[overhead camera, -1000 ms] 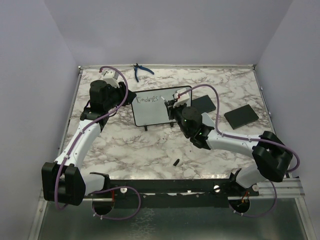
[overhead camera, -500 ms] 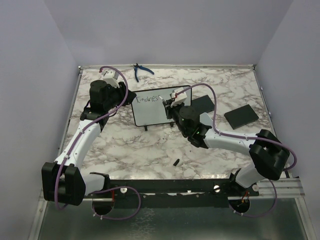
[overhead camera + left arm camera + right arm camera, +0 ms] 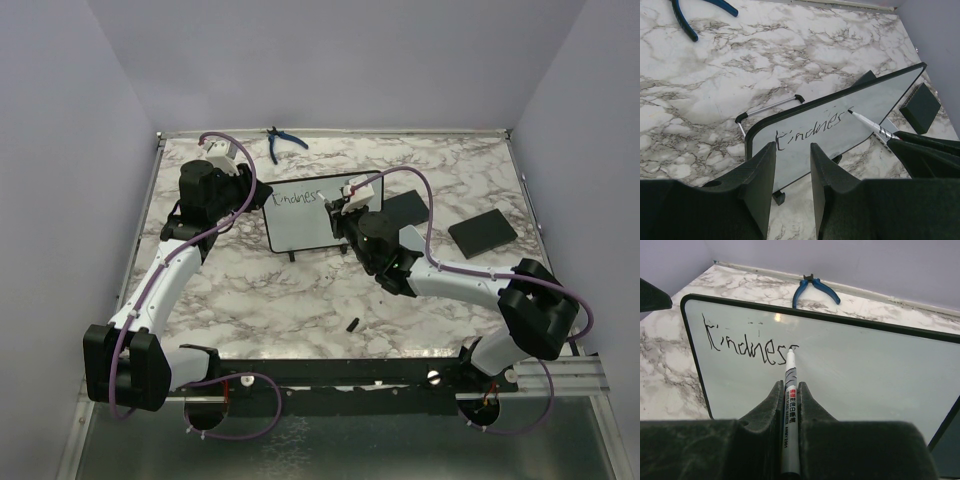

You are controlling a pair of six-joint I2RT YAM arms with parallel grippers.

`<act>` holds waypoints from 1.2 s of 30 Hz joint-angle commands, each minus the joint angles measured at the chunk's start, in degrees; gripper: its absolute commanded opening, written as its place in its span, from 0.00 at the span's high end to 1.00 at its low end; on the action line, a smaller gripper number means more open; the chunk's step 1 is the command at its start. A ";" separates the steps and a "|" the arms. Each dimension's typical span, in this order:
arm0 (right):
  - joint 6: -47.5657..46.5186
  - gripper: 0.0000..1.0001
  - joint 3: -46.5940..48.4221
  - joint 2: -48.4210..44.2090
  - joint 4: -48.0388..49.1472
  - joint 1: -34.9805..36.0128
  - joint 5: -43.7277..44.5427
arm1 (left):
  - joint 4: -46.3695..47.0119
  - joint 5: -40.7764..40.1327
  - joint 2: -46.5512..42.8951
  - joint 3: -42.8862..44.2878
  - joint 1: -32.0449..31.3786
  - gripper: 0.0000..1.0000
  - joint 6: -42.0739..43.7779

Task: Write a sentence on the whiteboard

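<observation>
The whole counter [image 3: 250,295] is taken in from above and behind the arm bases, with the whiteboard [image 3: 312,222] small at mid-view. The whiteboard is looked down on from just off its left end by the left wrist camera. It is faced closely from in front by the right wrist camera. Its written face and the pliers [image 3: 283,142] behind it are shared by all three views. The marker [image 3: 790,367] at that face is shared by both wrist views.

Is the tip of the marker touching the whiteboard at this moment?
Touching. The right wrist view shows it: the tip of the marker rests on the whiteboard, exactly where the last stroke of the writing ends, with no gap visible.
</observation>
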 commanded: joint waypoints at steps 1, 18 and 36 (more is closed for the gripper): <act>0.58 1.00 -0.50 0.28 -1.89 -0.20 -0.35 | 0.40 0.67 -1.27 -0.41 -0.26 0.65 0.84; 0.75 1.00 -1.58 -1.04 -1.84 -0.19 2.13 | 0.41 0.67 -1.44 -0.36 -0.26 0.65 0.91; 1.28 1.00 -3.10 -1.98 -2.52 -0.19 3.49 | 0.45 0.74 -1.53 -0.41 -0.26 0.65 0.80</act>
